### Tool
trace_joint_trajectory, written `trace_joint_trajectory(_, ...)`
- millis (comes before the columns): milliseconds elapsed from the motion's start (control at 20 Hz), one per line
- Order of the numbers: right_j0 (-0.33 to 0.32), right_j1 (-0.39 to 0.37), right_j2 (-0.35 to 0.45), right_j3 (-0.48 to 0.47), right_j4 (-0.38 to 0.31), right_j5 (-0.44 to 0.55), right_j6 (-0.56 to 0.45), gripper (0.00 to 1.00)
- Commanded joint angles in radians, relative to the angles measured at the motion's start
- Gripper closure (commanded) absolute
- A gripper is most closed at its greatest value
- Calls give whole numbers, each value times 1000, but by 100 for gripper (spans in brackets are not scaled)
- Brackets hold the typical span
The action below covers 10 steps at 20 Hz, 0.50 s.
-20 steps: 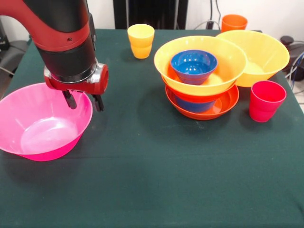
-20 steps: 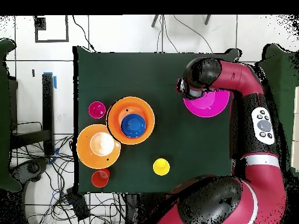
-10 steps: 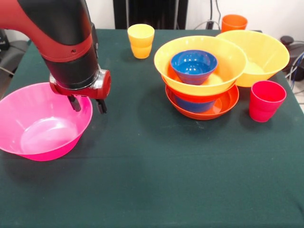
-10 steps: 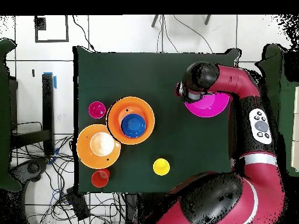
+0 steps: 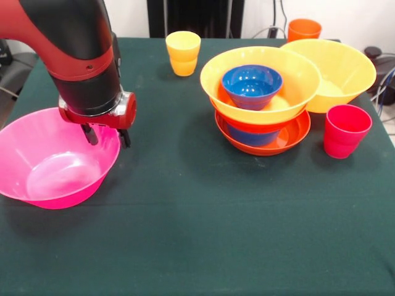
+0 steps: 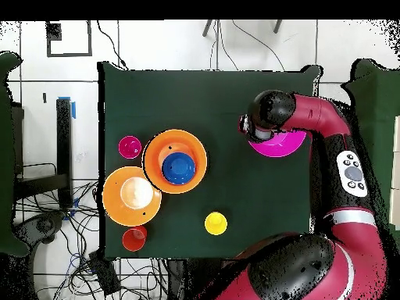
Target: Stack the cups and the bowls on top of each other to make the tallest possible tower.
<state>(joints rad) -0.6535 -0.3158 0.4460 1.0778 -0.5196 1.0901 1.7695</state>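
My gripper (image 5: 108, 135) is open at the right rim of the large pink bowl (image 5: 52, 163), one finger inside the bowl and one outside, holding nothing. The tower (image 5: 262, 114) stands at centre right: a shallow red-orange bowl lowest, a blue bowl and another red-orange bowl above it, then a large orange-yellow bowl (image 5: 296, 77) with a small blue bowl (image 5: 252, 83) inside. Another orange-yellow bowl (image 5: 342, 68) sits behind it. A yellow cup (image 5: 182, 52), an orange cup (image 5: 303, 29) and a red cup (image 5: 345, 131) stand apart. In the overhead view the wrist (image 6: 266, 113) covers the fingers above the pink bowl (image 6: 280, 143).
The pink bowl lies near the table's left edge in the front view. The red cup stands close to the right edge (image 5: 389, 139). Green cloth (image 5: 197, 216) stretches open across the front half of the table.
The gripper came down lower at the pink bowl's rim, with a small sideways shift. It still straddles the rim. Bowls and cups have not moved.
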Motion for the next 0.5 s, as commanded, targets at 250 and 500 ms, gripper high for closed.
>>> trace_joint_trajectory(250, 9, 37, -10, 32, -104, -98, -200, 0)
trace_joint_trajectory(500, 11, 56, -19, 62, -109, -179, -128, 0)
